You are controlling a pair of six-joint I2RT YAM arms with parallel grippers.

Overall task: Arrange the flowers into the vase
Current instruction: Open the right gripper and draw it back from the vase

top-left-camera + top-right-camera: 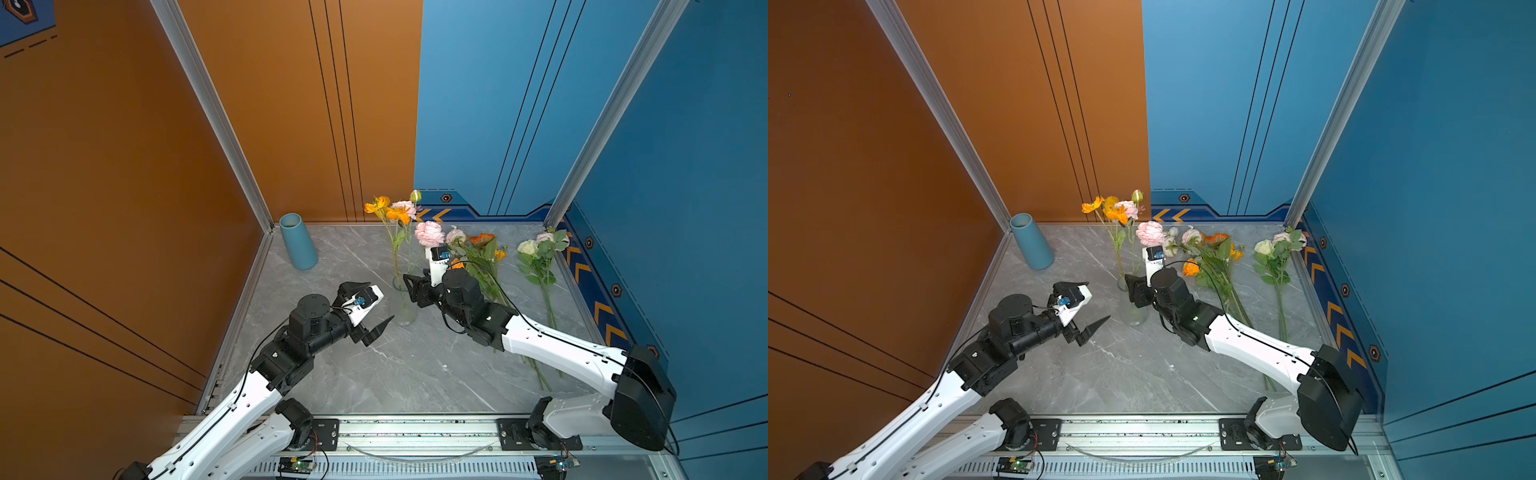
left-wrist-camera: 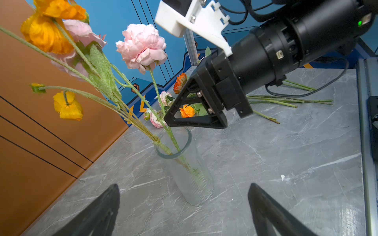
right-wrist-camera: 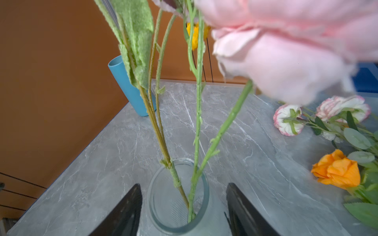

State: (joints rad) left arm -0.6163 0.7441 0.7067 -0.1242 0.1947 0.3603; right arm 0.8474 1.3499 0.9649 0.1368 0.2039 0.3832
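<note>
Right fingers [image 3: 122, 212] apart above stem-filled glass vase [image 2: 192, 179] — left fingers [image 2: 96, 214] wide apart, loose flowers [image 1: 484, 257] beside, blue vase [image 1: 298, 243] behind.

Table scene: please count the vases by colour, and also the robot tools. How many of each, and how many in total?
Blue vase: 1
Clear glass vase: 1
Robot tools: 2, the left tool and the right tool
Total: 4

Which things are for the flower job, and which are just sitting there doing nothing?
For the job: glass vase, flowers in it, flowers lying on the table, open right gripper over the vase.
Just there: blue vase in the corner, no flowers in it; small white scrap on the table.
</note>
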